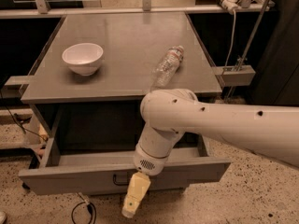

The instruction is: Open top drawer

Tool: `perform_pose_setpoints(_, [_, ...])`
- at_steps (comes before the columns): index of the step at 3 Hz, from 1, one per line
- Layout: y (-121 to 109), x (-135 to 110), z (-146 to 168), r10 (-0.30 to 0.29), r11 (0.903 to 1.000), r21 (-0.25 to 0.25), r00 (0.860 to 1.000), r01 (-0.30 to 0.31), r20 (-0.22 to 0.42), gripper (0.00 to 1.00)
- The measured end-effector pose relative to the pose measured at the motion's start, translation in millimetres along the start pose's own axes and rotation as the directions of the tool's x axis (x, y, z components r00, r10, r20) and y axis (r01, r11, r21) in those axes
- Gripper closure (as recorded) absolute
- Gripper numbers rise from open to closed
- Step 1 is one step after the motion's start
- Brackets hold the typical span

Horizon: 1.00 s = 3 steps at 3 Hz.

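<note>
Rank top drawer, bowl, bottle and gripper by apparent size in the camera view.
1. top drawer.
2. bowl, bottle, gripper: roughly alike; the gripper, just below the drawer front, is nearest the camera.

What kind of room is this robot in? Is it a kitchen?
Probably a lab or workshop, not a kitchen: a plain grey table, a loose cable on the speckled floor, and metal rails behind. The gripper hangs in front of the open top drawer.
</note>
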State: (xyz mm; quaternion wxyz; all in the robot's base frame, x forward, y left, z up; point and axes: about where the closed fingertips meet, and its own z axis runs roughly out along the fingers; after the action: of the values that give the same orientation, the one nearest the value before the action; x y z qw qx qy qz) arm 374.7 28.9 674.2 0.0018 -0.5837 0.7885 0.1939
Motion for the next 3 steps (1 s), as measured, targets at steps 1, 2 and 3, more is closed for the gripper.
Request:
perform_pose_setpoints(1, [-1.8, 0.4, 3.4, 0.029, 0.9992, -0.027, 0.999, -0.029, 0.016, 0.0])
perform_pose_setpoints(2, [3.4, 3.8, 1.9, 0.045, 0.9982, -0.041, 0.999, -0.044, 0.023, 0.0])
perform_pose_setpoints(3, [14.7, 10.9, -0.3, 0.062, 0.9969, -0.051, 0.997, -0.06, 0.035, 0.0])
